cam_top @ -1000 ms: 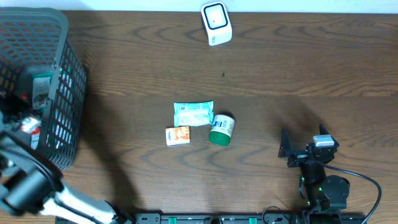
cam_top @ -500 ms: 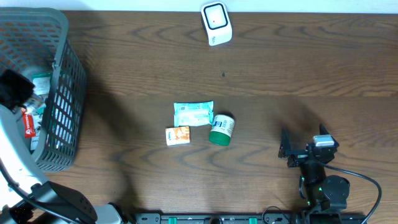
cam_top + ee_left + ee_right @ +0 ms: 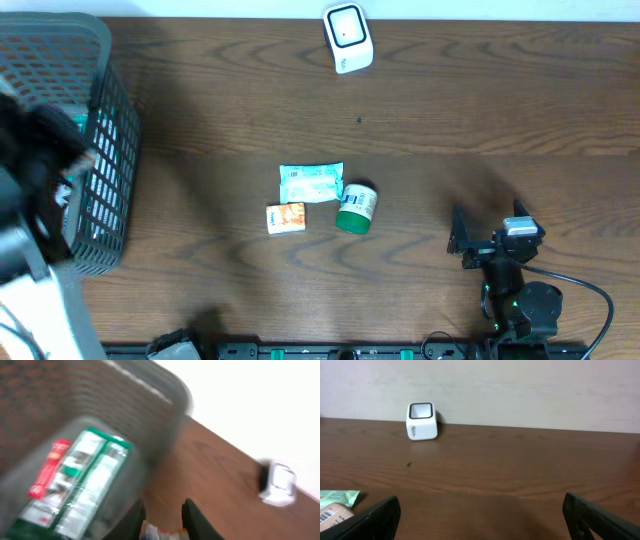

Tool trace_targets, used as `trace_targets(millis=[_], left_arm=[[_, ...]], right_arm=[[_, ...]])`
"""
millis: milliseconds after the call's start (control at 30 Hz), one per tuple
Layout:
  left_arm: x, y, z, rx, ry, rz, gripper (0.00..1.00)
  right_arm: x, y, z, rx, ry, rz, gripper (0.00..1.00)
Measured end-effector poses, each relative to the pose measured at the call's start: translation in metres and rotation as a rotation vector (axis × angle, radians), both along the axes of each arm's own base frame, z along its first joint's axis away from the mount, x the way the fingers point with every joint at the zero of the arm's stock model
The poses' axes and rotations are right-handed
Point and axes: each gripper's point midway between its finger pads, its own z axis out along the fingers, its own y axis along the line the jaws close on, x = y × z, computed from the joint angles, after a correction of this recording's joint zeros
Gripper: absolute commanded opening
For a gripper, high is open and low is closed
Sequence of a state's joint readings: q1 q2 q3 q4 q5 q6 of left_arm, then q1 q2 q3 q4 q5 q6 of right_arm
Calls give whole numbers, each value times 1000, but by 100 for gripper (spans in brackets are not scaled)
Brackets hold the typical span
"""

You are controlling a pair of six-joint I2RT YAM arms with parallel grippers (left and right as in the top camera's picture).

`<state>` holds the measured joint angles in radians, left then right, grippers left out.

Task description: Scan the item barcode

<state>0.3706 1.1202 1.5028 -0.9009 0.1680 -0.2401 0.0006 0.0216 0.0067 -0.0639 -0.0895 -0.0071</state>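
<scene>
A small pale item with red and blue marks (image 3: 161,533) is seen pinched between the narrowly set dark fingers (image 3: 195,519) of the left gripper (image 3: 162,510), at the bottom edge of the left wrist view. That view is blurred, so the item cannot be identified more closely. In the overhead view the left arm is shown as a blur over a grey plastic mesh basket (image 3: 110,140) at the left end of the dark brown wooden table (image 3: 480,120). Inside the basket a green and white carton (image 3: 85,485) is seen with a red tube (image 3: 47,467) beside it. A white cube-shaped scanner with a dark window (image 3: 347,37) is placed at the table's far edge, well apart from the basket. Near the centre a teal and white packet (image 3: 311,183), a small orange box (image 3: 286,217) and a green-capped jar on its side (image 3: 356,208) are grouped closely. The right gripper (image 3: 487,228) is seen wide open near the front right.
</scene>
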Motion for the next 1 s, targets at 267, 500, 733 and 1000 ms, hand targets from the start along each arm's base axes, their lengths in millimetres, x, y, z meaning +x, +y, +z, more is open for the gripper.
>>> trace_targets(millis=[267, 500, 733, 1000], left_arm=[[7, -118, -76, -66, 242, -375, 7], [23, -211, -207, -89, 537, -590, 7], [28, -275, -280, -70, 664, -699, 56], [26, -279, -279, -89, 679, -697, 76]], right_arm=[[0, 0, 0, 0, 0, 0, 99], [0, 0, 0, 0, 0, 0, 99], [0, 0, 0, 0, 0, 0, 99], [0, 0, 0, 0, 0, 0, 99]])
